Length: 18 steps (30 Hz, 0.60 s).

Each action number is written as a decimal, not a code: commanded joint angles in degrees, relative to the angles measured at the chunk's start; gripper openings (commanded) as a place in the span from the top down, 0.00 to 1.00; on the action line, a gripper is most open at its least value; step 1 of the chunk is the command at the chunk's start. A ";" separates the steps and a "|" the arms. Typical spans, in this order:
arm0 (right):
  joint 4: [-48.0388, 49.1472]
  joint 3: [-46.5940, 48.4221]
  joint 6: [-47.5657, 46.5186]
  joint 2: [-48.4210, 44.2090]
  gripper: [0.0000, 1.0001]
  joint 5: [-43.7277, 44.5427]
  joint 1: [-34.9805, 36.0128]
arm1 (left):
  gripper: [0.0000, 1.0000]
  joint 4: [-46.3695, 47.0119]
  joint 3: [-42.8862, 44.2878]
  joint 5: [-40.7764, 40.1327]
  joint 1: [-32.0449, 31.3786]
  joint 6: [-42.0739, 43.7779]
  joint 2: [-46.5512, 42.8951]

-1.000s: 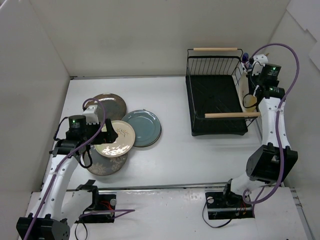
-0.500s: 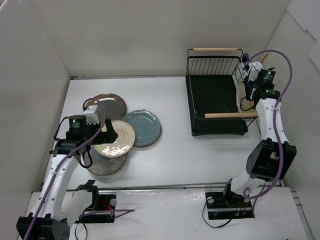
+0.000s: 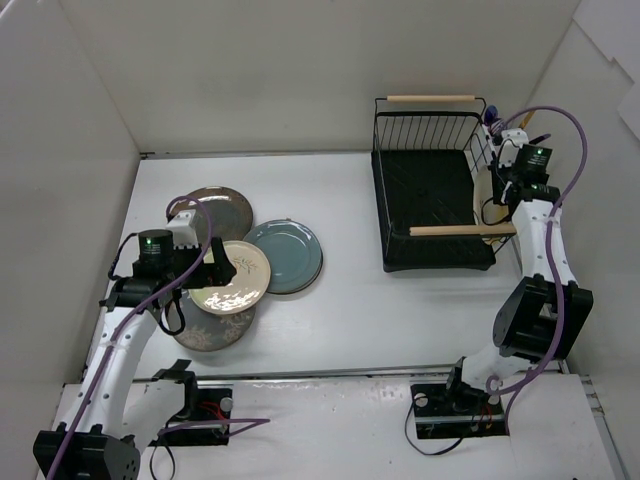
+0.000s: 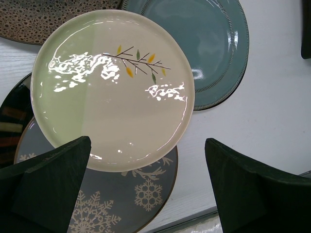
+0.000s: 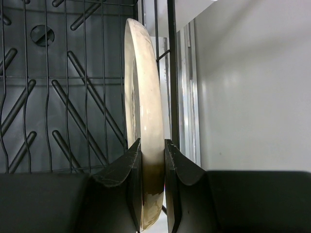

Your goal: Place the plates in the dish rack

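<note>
– Cream plate (image 5: 143, 111), standing on edge, and we have it pinched at the rim in the right gripper (image 5: 151, 145), a finger flat on each face. Where are we against the dish rack (image 3: 425, 200)?

– At its right-hand wall, towards the front. From the wrist we see the rim next to an upright wire, with the black tray beyond. Whether the plate is already inside that wire we cannot tell.

– Then we judge this to be the seating step. We want the plate upright and square to the slots, lowered slowly until its rim settles between two wires, and we let go only once it stands by itself.

– Agreed. Our grip is narrow, so a knock on the wire could twist the plate. No sideways shove.

– And the rest?

– They lie overlapping on the table (image 3: 350, 300), well apart from the rack. The leaf plate (image 4: 112, 92) is on top, with the teal plate (image 4: 209, 43), the snowflake plate (image 4: 146, 194) and the speckled brown plate (image 4: 43, 19) partly under it. Our left gripper (image 4: 146, 174) hangs over the leaf plate, jaws spread wide, holding nothing.
</note>
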 commanded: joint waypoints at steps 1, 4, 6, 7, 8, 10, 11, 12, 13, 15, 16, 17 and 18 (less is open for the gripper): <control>7.75 0.41 2.12 -1.29 1.00 0.97 -1.50 | 0.01 3.55 1.16 0.93 0.39 0.83 0.74; 7.66 -0.11 2.92 -1.56 0.95 1.32 -1.85 | 0.01 3.47 1.25 1.02 0.39 0.83 0.74; 7.66 -0.38 3.45 -1.73 0.90 1.94 -2.02 | 0.01 3.38 1.16 1.11 0.39 0.92 0.74; 7.66 -0.38 3.54 -1.73 0.90 2.29 -1.94 | 0.01 3.47 1.25 1.11 0.39 0.83 0.57; 7.66 -0.38 3.62 -1.73 0.89 2.38 -2.03 | 0.01 3.47 1.25 1.11 0.39 0.83 0.57; 7.66 -0.38 3.80 -1.47 0.84 3.25 -2.11 | 0.01 3.47 1.16 1.20 0.39 0.92 0.65; 7.66 -0.38 4.06 -1.38 0.80 3.60 -2.03 | 0.01 3.47 1.25 1.20 0.39 0.83 0.74; 7.66 -0.29 4.15 -1.38 0.76 3.78 -2.20 | 0.01 3.38 1.25 1.11 0.39 0.83 0.74; 7.66 -0.21 4.33 -1.47 0.70 3.78 -2.12 | 0.00 3.29 1.25 1.20 0.39 0.83 0.74; 7.66 0.23 4.68 -1.56 0.67 3.96 -2.20 | 0.01 3.38 1.34 1.11 0.39 0.83 0.74; 7.57 0.32 4.77 -1.47 0.67 4.05 -2.20 | 0.01 3.38 1.34 1.11 0.39 0.92 0.65; 7.57 0.41 4.85 -1.47 0.66 4.13 -2.20 | 0.01 3.38 1.34 1.20 0.39 0.92 0.74; 7.66 0.58 5.03 -1.38 0.64 4.40 -2.29 | 0.01 3.20 1.34 1.20 0.39 0.83 0.74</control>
